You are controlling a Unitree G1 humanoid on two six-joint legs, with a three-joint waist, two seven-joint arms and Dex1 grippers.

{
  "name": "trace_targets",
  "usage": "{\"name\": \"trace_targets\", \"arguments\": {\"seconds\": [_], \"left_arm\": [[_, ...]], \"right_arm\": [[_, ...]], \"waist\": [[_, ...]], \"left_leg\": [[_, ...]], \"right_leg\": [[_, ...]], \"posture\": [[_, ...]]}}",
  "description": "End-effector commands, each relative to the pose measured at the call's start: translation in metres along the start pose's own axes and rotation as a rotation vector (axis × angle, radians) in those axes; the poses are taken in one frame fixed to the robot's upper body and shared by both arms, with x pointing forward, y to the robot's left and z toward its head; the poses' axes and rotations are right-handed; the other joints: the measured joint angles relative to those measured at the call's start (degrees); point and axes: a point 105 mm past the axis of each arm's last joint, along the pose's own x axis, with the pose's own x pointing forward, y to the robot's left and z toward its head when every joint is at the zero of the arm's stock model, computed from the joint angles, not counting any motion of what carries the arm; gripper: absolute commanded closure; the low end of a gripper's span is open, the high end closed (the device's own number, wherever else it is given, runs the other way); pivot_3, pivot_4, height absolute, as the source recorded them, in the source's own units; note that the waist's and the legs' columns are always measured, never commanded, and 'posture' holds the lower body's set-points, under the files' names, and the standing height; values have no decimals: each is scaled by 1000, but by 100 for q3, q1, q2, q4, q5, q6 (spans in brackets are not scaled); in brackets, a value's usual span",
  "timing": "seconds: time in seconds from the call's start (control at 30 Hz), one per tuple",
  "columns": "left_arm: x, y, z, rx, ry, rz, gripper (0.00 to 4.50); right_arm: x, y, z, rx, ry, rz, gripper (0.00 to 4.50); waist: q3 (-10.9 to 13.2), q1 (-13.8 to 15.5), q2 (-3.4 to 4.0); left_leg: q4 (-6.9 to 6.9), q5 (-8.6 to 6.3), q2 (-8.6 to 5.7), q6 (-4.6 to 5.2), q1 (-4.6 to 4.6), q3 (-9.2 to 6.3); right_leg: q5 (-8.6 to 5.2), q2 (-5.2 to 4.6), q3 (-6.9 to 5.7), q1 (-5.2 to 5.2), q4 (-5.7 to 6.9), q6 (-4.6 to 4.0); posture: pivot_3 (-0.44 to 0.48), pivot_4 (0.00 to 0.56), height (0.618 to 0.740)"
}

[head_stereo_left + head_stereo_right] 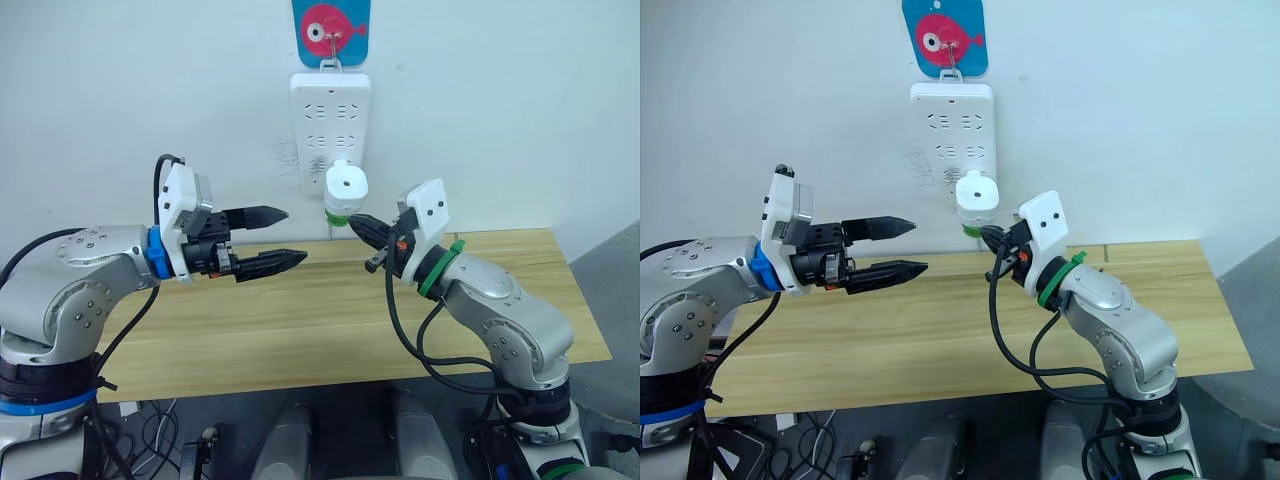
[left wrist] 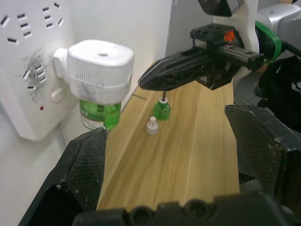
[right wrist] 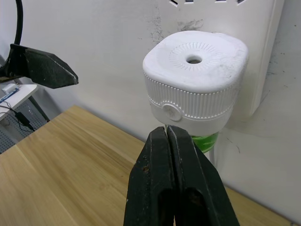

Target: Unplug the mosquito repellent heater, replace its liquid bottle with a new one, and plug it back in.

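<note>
— While the mosquito repellent heater (image 1: 346, 188) sits plugged into the white power strip (image 1: 329, 120) on the far wall, above the table (image 1: 300, 320), where are the arms?

— The right gripper (image 1: 358, 226) is just below and near the heater, jaws pressed together, holding nothing. The left gripper (image 1: 278, 238) hangs to the left, well apart, jaws spread.

— And the liquid?

— A green bottle (image 2: 99, 115) hangs under the heater. On the table by the wall stand a small green bottle (image 2: 162, 109) and what may be a white cap (image 2: 151, 125).
</note>
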Motion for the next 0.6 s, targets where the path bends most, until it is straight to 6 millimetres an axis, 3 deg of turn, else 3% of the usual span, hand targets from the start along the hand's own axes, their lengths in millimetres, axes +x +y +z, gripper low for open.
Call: {"name": "trace_targets", "arguments": {"seconds": [0.03,0.6], "left_arm": [[-2,-5,12,63,-21,-14,0],[3,-7,19,79,-47,-25,0]], "right_arm": [[0,11,14,-33,-56,32,4448],[8,-3,19,-12,-85,-60,4448]], "waist": [[0,0,0],[0,1,0]], "left_leg": [[0,0,0,0,0,0],[1,0,0,0,1,0]], "right_leg": [[0,0,-1,0,0,0],[0,0,0,0,0,0]], "posture": [[73,214,740],[78,228,740]]}}
